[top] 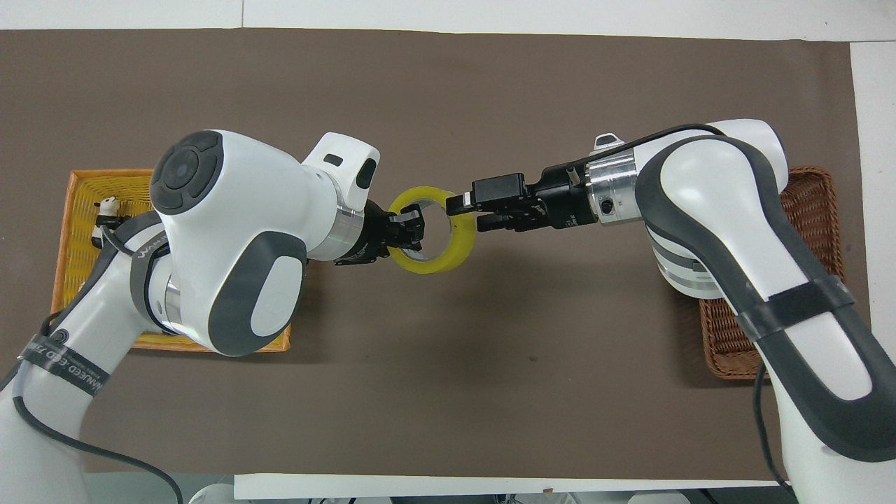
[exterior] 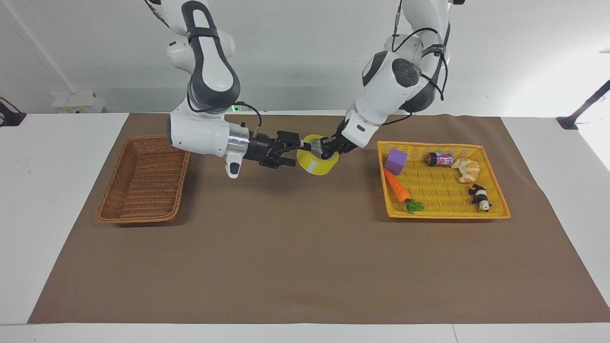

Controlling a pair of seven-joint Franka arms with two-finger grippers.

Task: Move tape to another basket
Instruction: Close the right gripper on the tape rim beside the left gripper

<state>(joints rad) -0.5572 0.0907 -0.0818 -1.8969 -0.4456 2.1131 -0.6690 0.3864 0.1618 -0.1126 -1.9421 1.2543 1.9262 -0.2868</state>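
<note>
Holding tape (exterior: 317, 161) up in air with my left gripper (exterior: 326, 148), fingers pinched tight on one side of ring. Tape hangs over brown mat (exterior: 305, 257), between two baskets. My right gripper (exterior: 294, 151) at ring's other side, fingers spread around its wall, not squeezed yet. Brown basket (exterior: 143, 181) sits at right arm's end of table. Yellow basket (exterior: 443, 212) with purple cube (exterior: 395, 161) and toys sits at left arm's end.

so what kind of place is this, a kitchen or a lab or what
Most likely a robotics lab or test bench: two Franka arms fixed at a white table with a brown mat, bare white walls, and props such as a toy carrot in a yellow basket.
</note>
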